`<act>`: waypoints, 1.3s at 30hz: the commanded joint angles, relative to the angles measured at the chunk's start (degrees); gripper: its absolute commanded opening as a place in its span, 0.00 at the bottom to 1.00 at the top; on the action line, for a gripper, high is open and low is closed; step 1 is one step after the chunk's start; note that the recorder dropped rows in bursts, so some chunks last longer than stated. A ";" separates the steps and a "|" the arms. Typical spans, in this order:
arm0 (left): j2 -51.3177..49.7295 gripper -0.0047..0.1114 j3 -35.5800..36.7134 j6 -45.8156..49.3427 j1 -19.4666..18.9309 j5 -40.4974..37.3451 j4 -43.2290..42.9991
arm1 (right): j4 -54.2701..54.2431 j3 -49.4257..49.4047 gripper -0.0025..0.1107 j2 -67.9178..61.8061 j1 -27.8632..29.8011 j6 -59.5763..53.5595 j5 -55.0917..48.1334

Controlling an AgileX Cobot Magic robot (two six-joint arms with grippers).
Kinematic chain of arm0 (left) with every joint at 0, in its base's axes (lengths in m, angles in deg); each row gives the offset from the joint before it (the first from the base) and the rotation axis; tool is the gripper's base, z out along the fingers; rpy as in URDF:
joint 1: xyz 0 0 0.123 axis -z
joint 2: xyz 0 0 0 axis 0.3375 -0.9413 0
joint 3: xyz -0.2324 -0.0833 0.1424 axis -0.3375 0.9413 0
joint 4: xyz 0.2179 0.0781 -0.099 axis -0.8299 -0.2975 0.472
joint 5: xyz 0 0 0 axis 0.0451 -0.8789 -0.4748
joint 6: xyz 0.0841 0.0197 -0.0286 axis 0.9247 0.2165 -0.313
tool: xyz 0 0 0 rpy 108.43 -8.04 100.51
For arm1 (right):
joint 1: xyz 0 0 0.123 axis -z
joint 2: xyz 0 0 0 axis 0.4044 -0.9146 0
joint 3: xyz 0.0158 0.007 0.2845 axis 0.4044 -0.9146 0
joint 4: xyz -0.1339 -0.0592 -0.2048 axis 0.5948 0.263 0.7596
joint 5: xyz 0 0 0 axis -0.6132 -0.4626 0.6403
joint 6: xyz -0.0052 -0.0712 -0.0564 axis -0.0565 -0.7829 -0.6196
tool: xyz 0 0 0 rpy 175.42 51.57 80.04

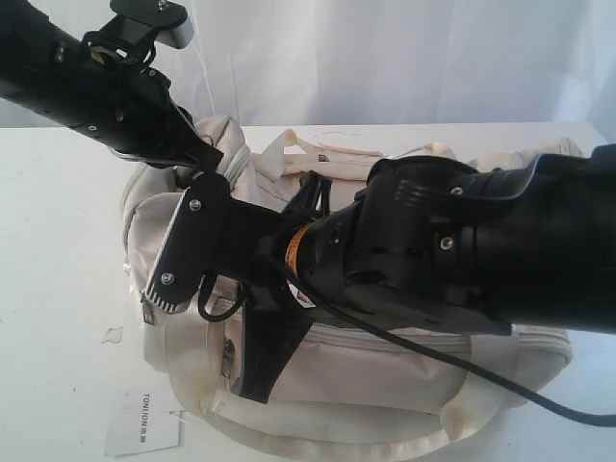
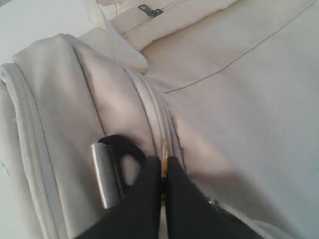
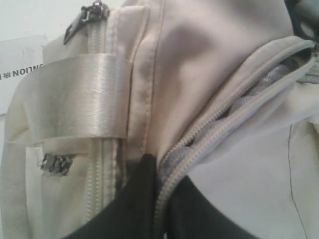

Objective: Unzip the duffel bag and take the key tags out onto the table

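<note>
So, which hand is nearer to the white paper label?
Right. The right hand is on the duffel bag near the label; the left hand is farther, atop the bag.

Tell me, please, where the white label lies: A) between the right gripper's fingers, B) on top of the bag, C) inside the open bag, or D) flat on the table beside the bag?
D: the exterior view shows the label lying flat on the table, just off the bag's near corner.
</note>
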 commanded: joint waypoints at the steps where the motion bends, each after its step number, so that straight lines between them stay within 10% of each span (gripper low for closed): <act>1: -1.14 0.04 -0.29 1.36 -0.18 7.50 -0.66 | -1.42 -0.53 0.02 0.06 -0.90 0.45 -0.98; 28: -3.10 0.04 -0.40 1.36 -1.89 16.25 -2.18 | 5.25 -0.53 0.02 3.72 -3.33 10.06 -3.55; 39: 4.22 0.04 -0.40 1.36 -1.89 -0.94 -0.99 | 12.80 -2.56 0.02 6.25 -3.33 18.32 -6.16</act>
